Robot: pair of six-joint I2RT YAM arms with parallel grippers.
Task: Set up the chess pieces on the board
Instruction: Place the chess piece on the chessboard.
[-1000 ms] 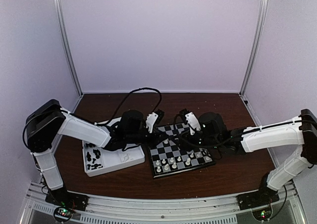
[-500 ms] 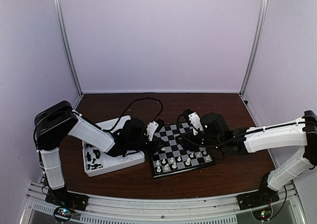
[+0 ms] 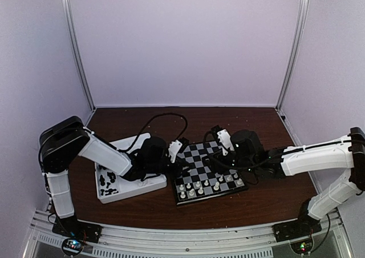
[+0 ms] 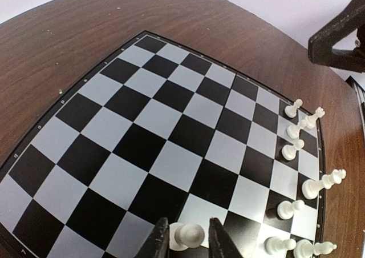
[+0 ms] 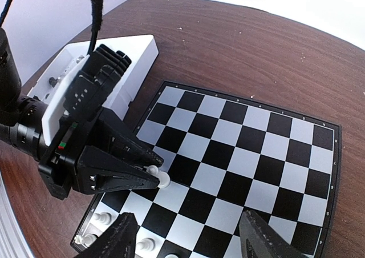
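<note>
The board [image 3: 201, 161] lies mid-table, with several white chess pieces [image 3: 199, 187] along its near rows. At the board's left side my left gripper [image 3: 183, 165] is low over a pale square. A white pawn [image 4: 188, 235] stands there between its fingers [image 4: 161, 235]. The jaws are slightly parted, with a thin gap on one side of the pawn. The right wrist view shows the same pawn [image 5: 159, 178] inside the left gripper [image 5: 155, 171]. My right gripper [image 5: 189, 217] hovers open over the board with nothing between its fingers. Black chess pieces [image 3: 108, 182] lie in the tray.
A white compartment tray [image 3: 137, 184] sits left of the board, a small gap from it. More white pieces [image 4: 311, 118] line the board's right edge in the left wrist view. Both arms reach over the board from opposite sides, their grippers close together. Black cables loop above the left wrist.
My left gripper has come down to the board's left side with the white pawn, and its fingers have parted slightly around it. The right arm has drawn back a little to the right.
</note>
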